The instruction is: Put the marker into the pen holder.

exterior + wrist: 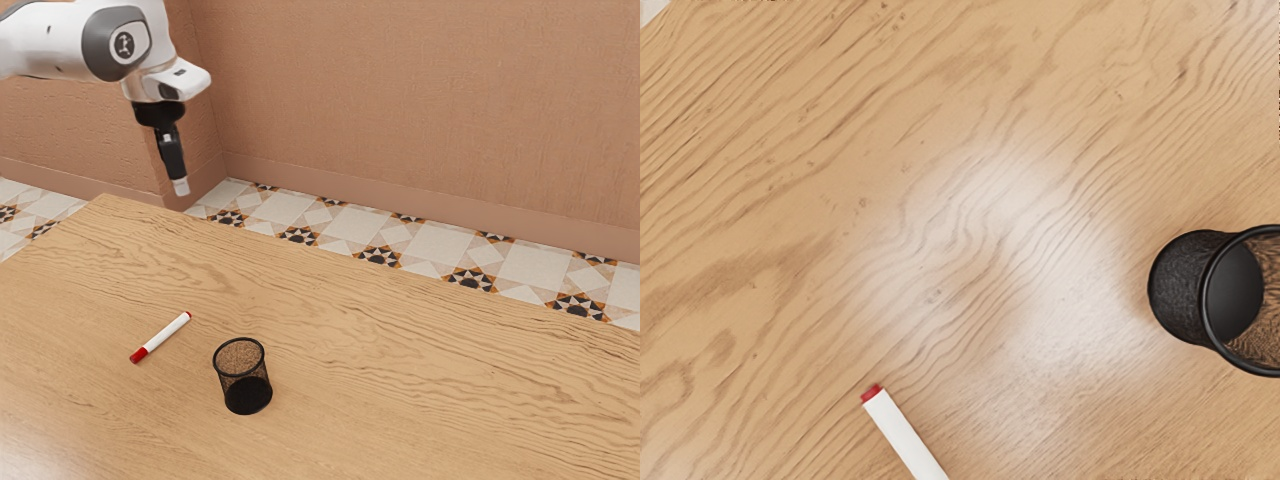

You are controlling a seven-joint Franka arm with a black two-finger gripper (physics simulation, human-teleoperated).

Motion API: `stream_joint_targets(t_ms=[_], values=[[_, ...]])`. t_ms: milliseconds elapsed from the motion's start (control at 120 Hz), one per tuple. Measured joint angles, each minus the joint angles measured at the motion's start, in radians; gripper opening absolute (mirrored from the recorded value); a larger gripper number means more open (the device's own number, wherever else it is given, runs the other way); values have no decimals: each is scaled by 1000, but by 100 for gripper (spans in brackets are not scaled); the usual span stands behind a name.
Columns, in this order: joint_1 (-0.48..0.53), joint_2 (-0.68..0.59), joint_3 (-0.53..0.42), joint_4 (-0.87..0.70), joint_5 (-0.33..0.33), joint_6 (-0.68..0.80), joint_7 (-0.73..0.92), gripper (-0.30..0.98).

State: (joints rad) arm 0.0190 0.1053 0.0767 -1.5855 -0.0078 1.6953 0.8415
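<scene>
Wooden table [430,390] below my raised pincer [180,186]

The white, red-ended marker [164,335] lies on the wood, lower than my pincer and well apart from it. Near the marker, also below my pincer's height, the black mesh pen holder [246,392] stands upright. Whether my pincer is wide or narrow, I cannot tell.

Can't see the whole of the round black wire-mesh pen holder [1180,288], well below the black pincer [180,187], for the wrist view's edge. Can't follow the slim white marker with red ends [905,435], also below the pincer, to its longer red end there. In the exterior view, can't trace the white jointed robot arm [45,40] back from the pincer past the edge, nor make out the tiny emblem [126,43] on it. Can see patterned floor tiles [380,256] behind the cropped light-brown wooden table [400,400] below the pincer.
</scene>
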Motion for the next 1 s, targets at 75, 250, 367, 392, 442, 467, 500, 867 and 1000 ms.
stream_joint_targets(t_ms=[75, 250, 367, 392, 442, 467, 500, 867, 1000], values=[[-1, 0, 0, 0, -1, 1, 18, 69], [0, 4, 2, -19, 0, 1, 51, 69], [64, -3, 8, -181, 1, 93, 55, 69], [86, 15, 9, -201, -4, 116, 52, 69], [126, 60, 10, -217, -13, 157, 46, 69], [141, 84, 10, -220, -17, 180, 44, 69], [153, 113, 11, -227, -23, 214, 39, 69], [162, 242, 19, -361, -119, 494, -74, 52], [159, 255, 22, -405, -129, 546, -107, 39]])
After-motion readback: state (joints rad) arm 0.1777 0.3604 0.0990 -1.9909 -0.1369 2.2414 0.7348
